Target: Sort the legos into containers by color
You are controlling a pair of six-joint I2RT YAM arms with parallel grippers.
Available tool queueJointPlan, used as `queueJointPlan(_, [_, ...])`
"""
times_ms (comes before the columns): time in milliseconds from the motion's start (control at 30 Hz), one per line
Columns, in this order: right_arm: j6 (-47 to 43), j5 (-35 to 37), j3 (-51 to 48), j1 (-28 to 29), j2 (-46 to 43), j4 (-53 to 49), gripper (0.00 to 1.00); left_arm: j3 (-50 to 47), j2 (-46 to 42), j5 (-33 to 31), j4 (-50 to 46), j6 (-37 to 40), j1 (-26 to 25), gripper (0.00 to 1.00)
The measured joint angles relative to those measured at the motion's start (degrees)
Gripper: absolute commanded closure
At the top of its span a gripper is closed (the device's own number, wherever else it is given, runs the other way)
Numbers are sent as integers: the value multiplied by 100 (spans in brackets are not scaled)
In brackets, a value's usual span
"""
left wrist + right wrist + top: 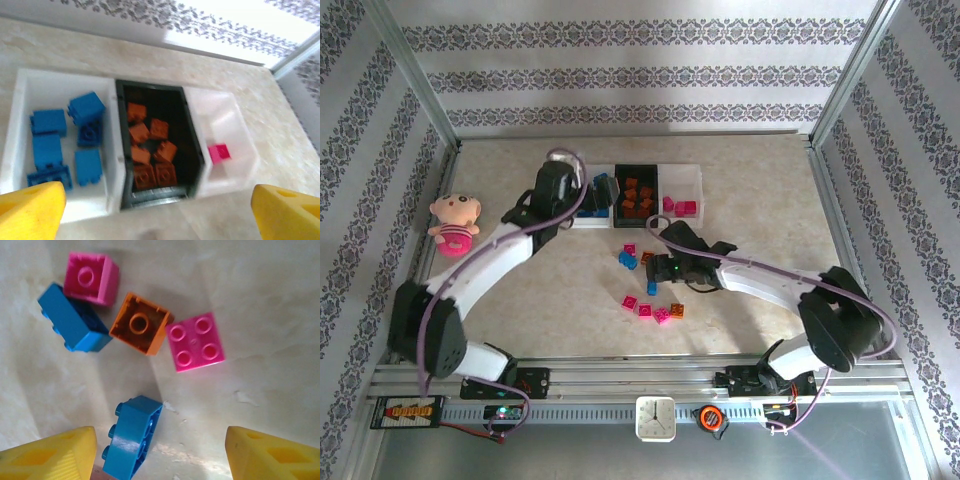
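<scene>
Right wrist: hovering with right gripper [160,455] spread wide above five loose legos [140,322] mid-frame on bench [260,300]; left wrist: hanging with left gripper [159,212] apart above containers [150,197] holding sorted legos [150,132].

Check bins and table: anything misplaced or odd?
No colour mixing: the left white bin holds blue, the black bin orange, the right white bin pink. On the table, one orange brick lies hollow side up and a blue brick near it lies on its side. A pink plush doll sits at the left edge.
</scene>
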Motion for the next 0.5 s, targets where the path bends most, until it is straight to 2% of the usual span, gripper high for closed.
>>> queueJointPlan(167, [90, -22, 190, 267, 544, 96, 39, -1335, -949, 48, 50, -249, -175, 0])
queueJointPlan(300, [177, -46, 256, 328, 835, 184, 51, -2210, -1582, 44, -35, -446, -214, 0])
queueJointPlan(500, [184, -46, 260, 326, 960, 208, 68, -3025, -2374, -15, -103, -697, -219, 0])
